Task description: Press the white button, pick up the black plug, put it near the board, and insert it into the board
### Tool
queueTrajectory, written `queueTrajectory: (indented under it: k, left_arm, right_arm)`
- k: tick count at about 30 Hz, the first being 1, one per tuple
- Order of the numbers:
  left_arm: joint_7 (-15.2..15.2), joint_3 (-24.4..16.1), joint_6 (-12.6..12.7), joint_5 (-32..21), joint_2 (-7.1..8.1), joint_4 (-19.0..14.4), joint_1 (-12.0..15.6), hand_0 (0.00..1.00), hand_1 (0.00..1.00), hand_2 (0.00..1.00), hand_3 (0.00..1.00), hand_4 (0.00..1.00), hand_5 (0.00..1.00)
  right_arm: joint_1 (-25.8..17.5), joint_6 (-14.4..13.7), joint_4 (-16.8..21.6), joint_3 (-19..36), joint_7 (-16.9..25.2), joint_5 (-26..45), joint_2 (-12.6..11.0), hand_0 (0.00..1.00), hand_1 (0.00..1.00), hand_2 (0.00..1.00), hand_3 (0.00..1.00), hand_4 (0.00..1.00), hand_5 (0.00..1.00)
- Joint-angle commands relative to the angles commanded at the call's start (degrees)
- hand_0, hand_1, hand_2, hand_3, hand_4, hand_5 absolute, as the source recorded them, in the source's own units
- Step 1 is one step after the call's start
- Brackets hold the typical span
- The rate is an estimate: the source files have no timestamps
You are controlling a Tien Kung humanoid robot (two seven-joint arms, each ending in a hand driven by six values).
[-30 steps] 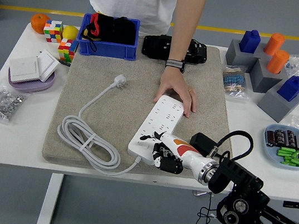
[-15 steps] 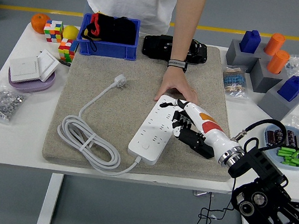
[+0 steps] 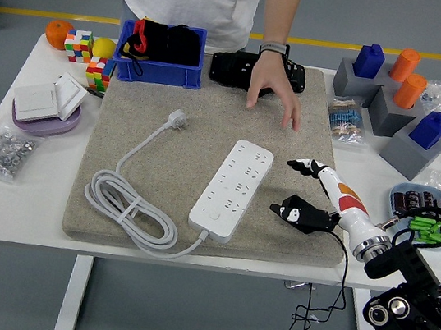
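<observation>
Fingers spread and empty, the right robot hand (image 3: 309, 196) hovers over the black plug (image 3: 303, 215) just beneath it — the pick-up step, needing a descent and closing grasp — board (image 3: 233, 188) to its left.

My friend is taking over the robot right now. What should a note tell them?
Right hand: fingers open, holding nothing, hovering over the beige felt mat, right of the white power strip.
Left hand: not in view.
The small black plug lies on the mat under the right hand, apart from the strip.
A person's hand hovers at the mat's far end, touching nothing.
Whether the strip's white button was pressed, I can't tell.
Left: grasp the plug, bring it to the strip, push it in.
</observation>
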Motion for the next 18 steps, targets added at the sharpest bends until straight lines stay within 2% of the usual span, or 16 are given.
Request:
queueTrajectory:
  k: [7, 8, 13, 14, 18]
  left_arm:
    - [0.0, 0.3, -0.1, -0.1, -0.02, 0.0, -0.1, 0.707, 0.664, 0.585, 0.677, 0.662, 0.269]
    - [-0.1, 0.4, -0.1, -0.1, -0.05, 0.0, -0.1, 0.707, 0.664, 0.584, 0.678, 0.662, 0.270]
    - [-0.1, 0.4, -0.1, -0.2, -0.12, 0.0, 0.0, 0.707, 0.664, 0.584, 0.678, 0.662, 0.270]
    - [-0.1, 0.4, 0.0, -0.2, -0.12, 0.0, 0.0, 0.707, 0.664, 0.586, 0.678, 0.662, 0.270]
    - [-0.1, 0.2, 0.0, 0.0, -0.19, 0.0, 0.2, 0.707, 0.664, 0.586, 0.678, 0.662, 0.270]
  right_arm:
    - [-0.8, -1.3, -2.7, 0.0, 1.3, 0.6, 0.0, 0.859, 0.832, 0.800, 0.854, 0.998, 0.472]
    - [-0.9, -1.7, -3.3, -0.1, 1.7, 0.7, 0.0, 0.811, 0.776, 0.742, 0.801, 0.998, 0.390]
    - [-0.9, -3.0, -5.9, -0.4, 3.4, 1.0, 0.3, 0.811, 0.776, 0.742, 0.801, 0.998, 0.390]
    - [-0.9, -3.0, -6.1, -0.4, 3.5, 1.1, 0.3, 0.761, 0.743, 0.704, 0.769, 0.998, 0.255]
    - [-0.9, -3.9, -7.4, -0.8, 4.8, 1.5, 0.4, 0.761, 0.743, 0.704, 0.769, 0.998, 0.255]
